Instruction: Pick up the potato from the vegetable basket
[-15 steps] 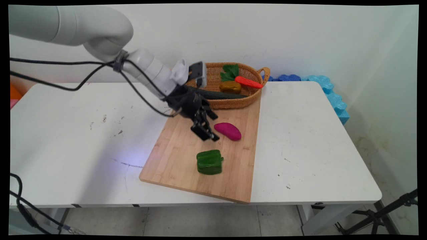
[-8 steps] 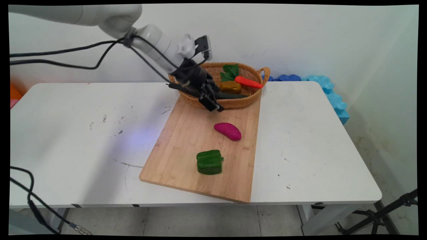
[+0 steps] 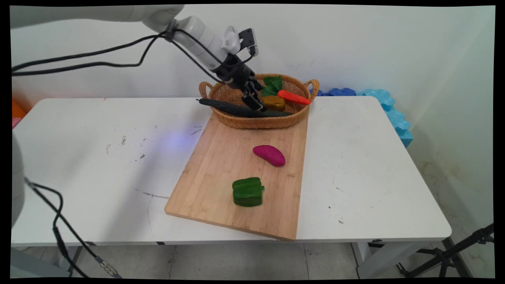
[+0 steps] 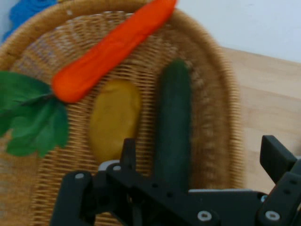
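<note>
My gripper (image 3: 255, 103) hangs open over the wicker basket (image 3: 258, 123) at the back of the table. Its tips are just above a long dark green cucumber (image 3: 230, 109) that lies across the basket and sticks out over the left rim. Nothing is held. In the hand view the cucumber (image 4: 175, 127) runs between the two spread fingers (image 4: 128, 149), with a yellow-brown potato (image 4: 115, 117) beside it and an orange carrot (image 4: 113, 44) with green leaves further off. The potato (image 3: 273, 102) and carrot (image 3: 294, 97) lie to the gripper's right in the main view.
A wooden cutting board (image 3: 213, 177) lies in front of the basket. On it sit a purple sweet potato (image 3: 269, 155) and a green pepper (image 3: 247, 191). Blue foam pieces (image 3: 390, 110) line the wall at the table's back right.
The gripper has moved level from above the board beside the purple sweet potato back and right, over the basket. The vegetables have not moved.
</note>
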